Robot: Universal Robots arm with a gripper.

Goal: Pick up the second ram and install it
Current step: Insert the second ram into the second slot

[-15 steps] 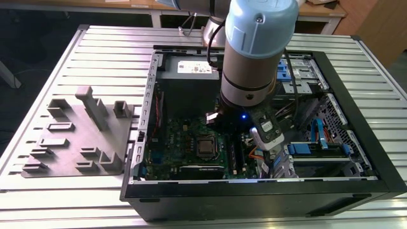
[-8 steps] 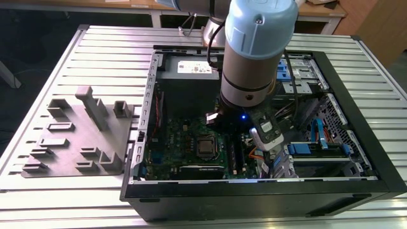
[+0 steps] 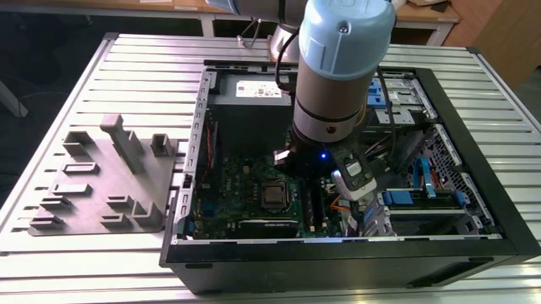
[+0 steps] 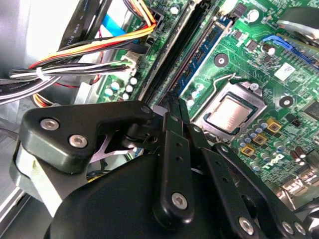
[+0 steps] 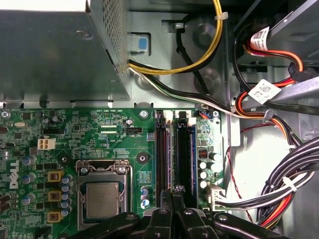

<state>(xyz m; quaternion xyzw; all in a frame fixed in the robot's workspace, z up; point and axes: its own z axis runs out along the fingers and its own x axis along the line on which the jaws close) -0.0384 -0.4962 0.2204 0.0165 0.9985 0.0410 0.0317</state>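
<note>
My gripper (image 5: 172, 195) reaches down inside the open computer case, over the memory slots of the green motherboard (image 5: 114, 134). Its two black fingers (image 4: 172, 107) are pressed close together, shut on the near end of the second ram (image 5: 170, 149). That ram is a thin dark stick standing edge-on in line with a slot. A like stick with a blue label (image 5: 192, 149) sits in a slot right beside it. In the exterior view the arm (image 3: 338, 76) covers much of the gripper and part of the slots.
The CPU socket (image 5: 102, 196) lies just beside the slots. Bundled cables (image 5: 284, 194) and a drive cage crowd the other side. The power supply box (image 5: 55, 55) lies beyond the slots' far end. A grey fixture block (image 3: 101, 183) sits on the table at the exterior view's left of the case (image 3: 338, 266).
</note>
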